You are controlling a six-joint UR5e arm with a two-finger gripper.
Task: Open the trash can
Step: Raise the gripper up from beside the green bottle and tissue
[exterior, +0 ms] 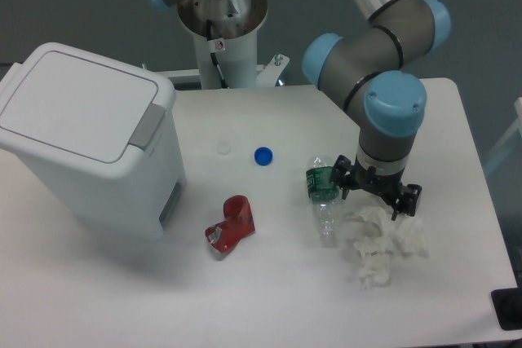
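The trash can (90, 140) is a large boxy white bin at the left of the table. Its flat white lid (69, 103) lies shut, and a grey push tab (148, 126) sits on the rim edge facing right. My gripper (375, 191) hangs far to the right of the bin, low over the table between a plastic bottle and crumpled tissue. Its fingers (408, 199) stand apart and hold nothing.
A clear plastic bottle with a green label (323, 193) lies just left of the gripper. Crumpled white tissue (382, 242) lies below it. A crushed red can (232, 226), a blue cap (263, 156) and a clear cap (223, 148) lie mid-table.
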